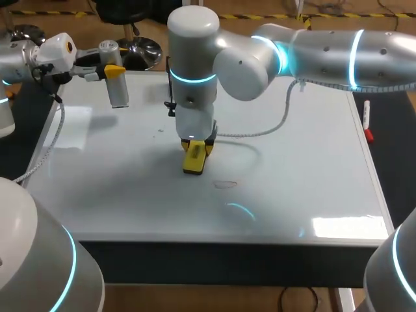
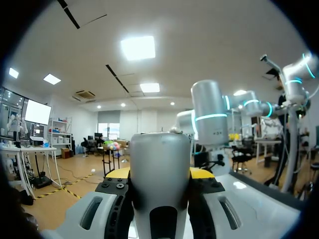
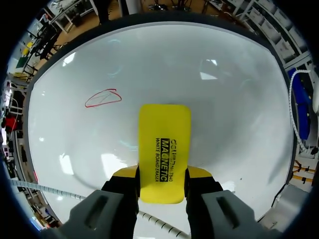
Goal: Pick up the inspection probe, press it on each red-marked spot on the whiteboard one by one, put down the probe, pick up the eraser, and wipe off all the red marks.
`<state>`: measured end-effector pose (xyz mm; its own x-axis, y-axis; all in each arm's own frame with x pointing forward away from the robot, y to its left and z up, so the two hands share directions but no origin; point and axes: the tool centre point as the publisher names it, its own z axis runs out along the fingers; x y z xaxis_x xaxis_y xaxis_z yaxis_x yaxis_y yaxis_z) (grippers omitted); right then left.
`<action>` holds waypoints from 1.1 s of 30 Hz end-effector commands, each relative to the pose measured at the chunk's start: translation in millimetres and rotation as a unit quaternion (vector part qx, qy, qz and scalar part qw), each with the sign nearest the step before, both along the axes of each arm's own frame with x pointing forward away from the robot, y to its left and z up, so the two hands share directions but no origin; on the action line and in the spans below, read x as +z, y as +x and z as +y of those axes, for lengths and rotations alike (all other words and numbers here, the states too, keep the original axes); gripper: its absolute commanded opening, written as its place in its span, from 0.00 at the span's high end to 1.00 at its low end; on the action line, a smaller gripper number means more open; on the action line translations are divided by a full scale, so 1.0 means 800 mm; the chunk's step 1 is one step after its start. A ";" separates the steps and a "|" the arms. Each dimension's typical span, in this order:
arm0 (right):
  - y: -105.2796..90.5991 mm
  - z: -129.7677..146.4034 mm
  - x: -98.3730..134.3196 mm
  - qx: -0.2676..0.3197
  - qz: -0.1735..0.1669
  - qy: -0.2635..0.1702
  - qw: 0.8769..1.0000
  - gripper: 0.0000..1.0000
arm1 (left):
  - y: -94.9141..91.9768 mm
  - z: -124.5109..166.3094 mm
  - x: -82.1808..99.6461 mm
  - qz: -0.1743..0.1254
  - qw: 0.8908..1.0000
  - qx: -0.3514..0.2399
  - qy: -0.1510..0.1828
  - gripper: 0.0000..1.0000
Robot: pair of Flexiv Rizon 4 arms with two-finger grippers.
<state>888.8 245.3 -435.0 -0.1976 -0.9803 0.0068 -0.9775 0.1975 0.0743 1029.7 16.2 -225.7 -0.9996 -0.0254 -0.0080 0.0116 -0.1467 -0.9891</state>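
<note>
- The yellow eraser [image 3: 163, 152] sits clamped between the right gripper's [image 3: 162, 177] fingers, its lower end down at the whiteboard [image 1: 292, 175].
- One red mark [image 3: 103, 98] lies just beside the eraser.
- The left gripper [image 1: 110, 70] grips the silver probe [image 1: 119, 91] over the board's far left corner.

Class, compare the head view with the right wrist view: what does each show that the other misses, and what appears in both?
Head view only: the left gripper shut on the grey probe, near the far left corner of the whiteboard. Right wrist view only: black print on the yellow eraser. Both: the right gripper shut on that eraser, with the red mark on the board ahead of it.
</note>
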 end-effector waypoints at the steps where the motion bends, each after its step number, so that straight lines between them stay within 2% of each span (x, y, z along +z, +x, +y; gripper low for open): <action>1: -0.005 -0.024 -0.026 -0.003 -0.002 0.000 1.000 1.00 | -0.003 -0.001 0.003 0.000 1.000 0.003 0.001 1.00; 11: -0.005 -0.047 -0.026 -0.015 0.001 -0.009 1.000 1.00 | -0.003 -0.001 0.003 0.000 1.000 0.003 0.001 1.00; 16: -0.001 -0.050 -0.015 -0.019 -0.005 -0.009 1.000 1.00 | -0.003 -0.001 0.003 0.000 1.000 0.003 0.001 1.00; 21: 0.007 -0.046 0.021 -0.018 -0.011 0.001 1.000 1.00 | -0.003 -0.001 0.003 0.000 1.000 0.003 0.001 1.00; 26: 0.020 -0.043 0.082 -0.006 -0.005 0.010 1.000 1.00 | -0.003 -0.001 0.003 0.000 1.000 0.003 0.001 1.00; 30: 0.033 -0.043 0.113 0.005 -0.018 0.014 1.000 1.00 | -0.003 -0.001 0.003 0.000 1.000 0.003 0.001 1.00; 33: 0.040 -0.044 0.122 0.006 -0.024 0.014 1.000 1.00 | -0.003 -0.001 0.003 0.000 1.000 0.003 0.001 1.00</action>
<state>922.1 216.4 -358.6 -0.1889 -0.9814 -0.0331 -0.9815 0.1876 0.0389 1029.7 16.2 -225.7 -0.9996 -0.0255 -0.0080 0.0116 -0.1466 -0.9891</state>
